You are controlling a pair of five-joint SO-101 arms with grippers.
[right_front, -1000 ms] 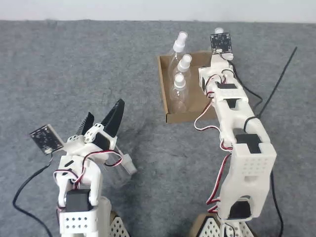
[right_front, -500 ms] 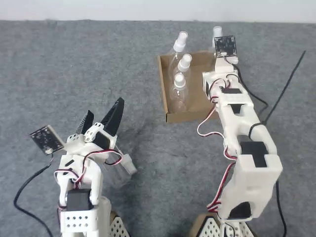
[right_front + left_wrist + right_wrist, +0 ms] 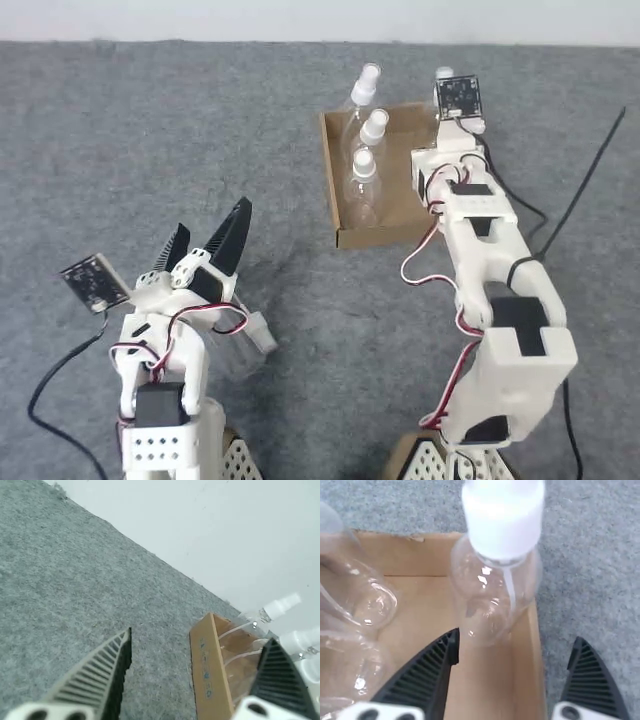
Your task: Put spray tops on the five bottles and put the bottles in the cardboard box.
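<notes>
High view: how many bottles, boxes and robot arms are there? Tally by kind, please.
Bottles: 5 (four in the box, one lying beside the left arm)
Cardboard box: 1
Robot arms: 2 (left arm, right arm)
Total: 8

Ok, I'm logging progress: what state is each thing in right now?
left tool: open, empty.
right tool: open, by the corner bottle.
corner bottle: capped, upright in the cardboard box.
three bottles: capped, in the box.
loose bottle: lying on the carpet, outside the box.
</notes>
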